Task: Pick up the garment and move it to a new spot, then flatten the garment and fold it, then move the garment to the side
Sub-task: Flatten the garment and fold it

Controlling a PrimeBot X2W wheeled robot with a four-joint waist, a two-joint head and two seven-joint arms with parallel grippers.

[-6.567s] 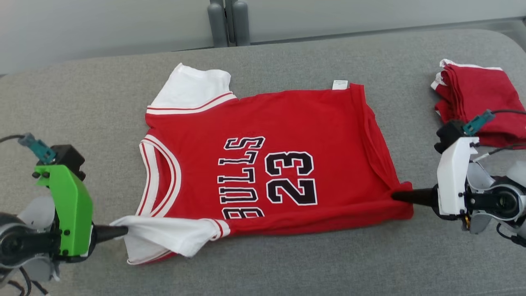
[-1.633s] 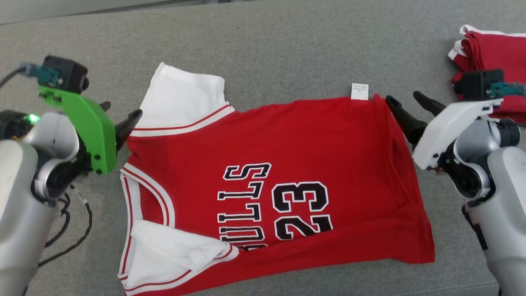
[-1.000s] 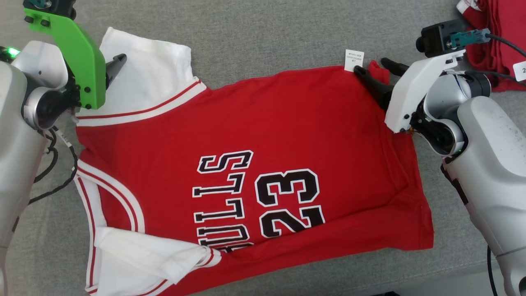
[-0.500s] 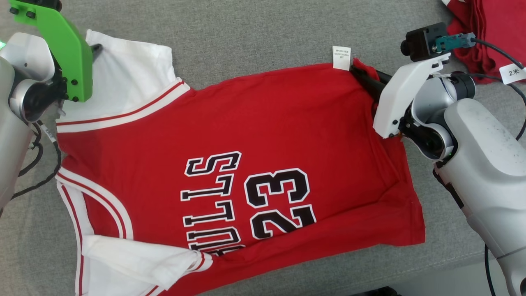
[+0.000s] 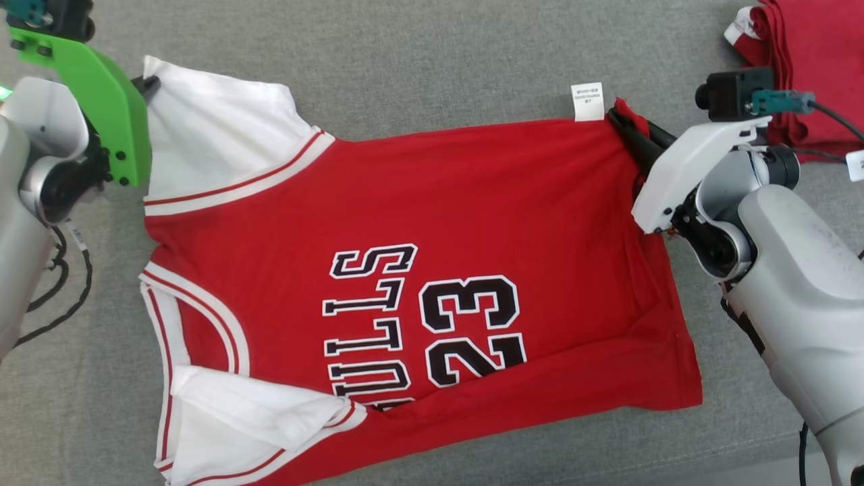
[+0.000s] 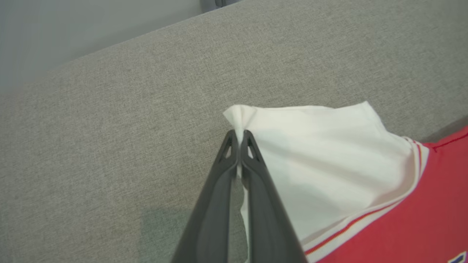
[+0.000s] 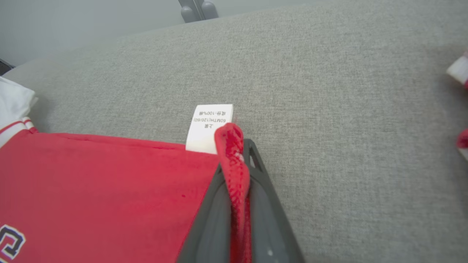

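Bright, even, soft light; faint shadows, sharp focus, slight wrist-view edge blur.

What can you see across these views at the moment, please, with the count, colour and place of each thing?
jersey: one, red with white sleeves and black BULLS 23 lettering, spread on the middle of the surface, its near sleeve folded in over the body.
care label: one, white, sticking out from the jersey's far edge, beside the right hand.
folded garments: one pile, red with white trim, far right of the surface, apart from the jersey.
padded surface: one, grey fabric, under everything.
posts: two, grey, beyond the surface's far edge.
left hand: one, dark fingers on a green mount, shut on the far white sleeve's corner.
right hand: one, dark fingers on a white mount, shut on the jersey's far red corner.
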